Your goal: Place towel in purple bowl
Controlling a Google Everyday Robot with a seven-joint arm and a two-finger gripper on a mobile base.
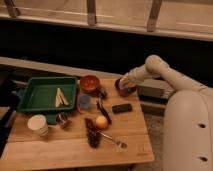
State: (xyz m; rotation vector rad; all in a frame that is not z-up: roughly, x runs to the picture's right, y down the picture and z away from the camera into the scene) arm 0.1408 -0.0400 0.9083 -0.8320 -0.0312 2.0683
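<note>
The purple bowl [126, 90] stands at the back right edge of the wooden table [75, 150]. My gripper [123, 83] is at the end of the white arm [155, 67] that reaches in from the right, and it sits right over the bowl, at its rim or just inside. I cannot make out the towel as a separate thing; it is hidden by the gripper or the bowl.
A green tray [30, 95] with pale sticks [60, 97] is at the left. An orange bowl [90, 82], blue cup [84, 102], black block [122, 108], orange fruit [102, 122], grapes [92, 134], spoon [115, 143], white cup [37, 124] and small tin [62, 119] stand on the table.
</note>
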